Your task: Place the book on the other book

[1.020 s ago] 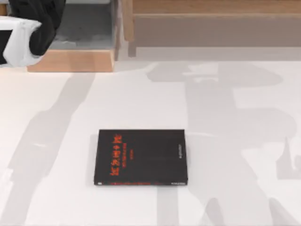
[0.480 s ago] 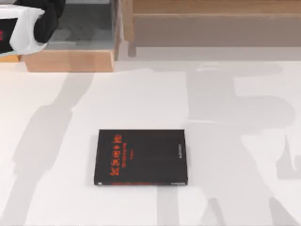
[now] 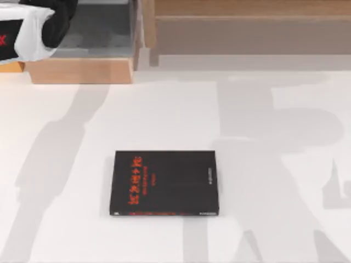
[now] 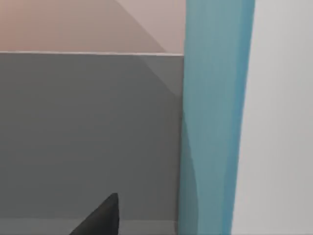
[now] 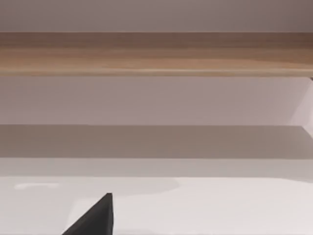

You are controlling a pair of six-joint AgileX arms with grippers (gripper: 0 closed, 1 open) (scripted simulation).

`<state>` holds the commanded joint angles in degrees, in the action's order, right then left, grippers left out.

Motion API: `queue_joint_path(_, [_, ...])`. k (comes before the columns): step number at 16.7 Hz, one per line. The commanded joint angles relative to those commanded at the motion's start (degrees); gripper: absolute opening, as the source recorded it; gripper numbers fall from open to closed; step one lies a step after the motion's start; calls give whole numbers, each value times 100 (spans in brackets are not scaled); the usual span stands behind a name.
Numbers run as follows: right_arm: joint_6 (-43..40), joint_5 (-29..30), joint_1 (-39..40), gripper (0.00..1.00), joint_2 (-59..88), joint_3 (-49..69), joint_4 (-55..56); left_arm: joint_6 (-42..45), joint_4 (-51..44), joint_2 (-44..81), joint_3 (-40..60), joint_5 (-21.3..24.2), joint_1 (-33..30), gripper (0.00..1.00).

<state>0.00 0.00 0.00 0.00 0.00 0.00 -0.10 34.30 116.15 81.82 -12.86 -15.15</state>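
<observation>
Left hand (image 4: pixel 105 215) beside upright teal book (image 4: pixel 215 122)

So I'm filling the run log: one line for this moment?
left arm: top view's far left, at wooden shelf | light blue book: upright by left pincer | black book: flat, table centre, bare

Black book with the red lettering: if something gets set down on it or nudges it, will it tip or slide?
The other book lies flat, cover up, on the white table, so tipping looks unlikely. Its low, broad shape suggests a steady base for stacking. On that smooth-looking surface a sideways nudge might slide it rather than roll it.
</observation>
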Motion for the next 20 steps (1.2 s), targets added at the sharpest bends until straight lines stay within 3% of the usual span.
queue_joint_path(11, [0,0,0,100,0,0,0,0,0,0,0,0,0,2])
queue_joint_path(20, [0,0,0,100,0,0,0,8,-1,-10,0,-2,1,0])
